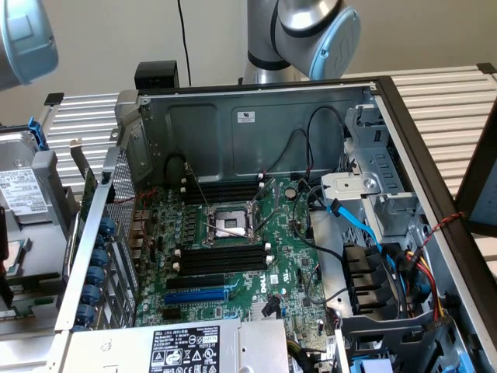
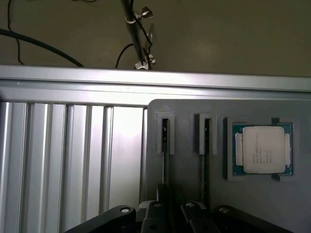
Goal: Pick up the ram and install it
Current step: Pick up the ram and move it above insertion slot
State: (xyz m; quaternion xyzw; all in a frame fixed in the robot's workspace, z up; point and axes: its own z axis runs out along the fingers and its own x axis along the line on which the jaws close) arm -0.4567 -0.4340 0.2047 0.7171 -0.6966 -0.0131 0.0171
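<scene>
Now end effector [image 2: 172, 209] hovers over tray [image 2: 184, 145] — exterior: motherboard [image 1: 286, 229].

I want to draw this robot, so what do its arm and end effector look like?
The arm is a smooth silver-grey tube with fat round joints, closed off by pale blue caps. The end effector is black and chunky, made of angular pieces with small round screw heads on them.

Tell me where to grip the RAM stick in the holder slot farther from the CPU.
Take the RAM stick by its exposed upper edge, pinching across its two flat faces, probably near mid-length. Come straight down from above: it stands on edge in a narrow slot of the grey holder, whose walls seem to cover its lower part.
</scene>
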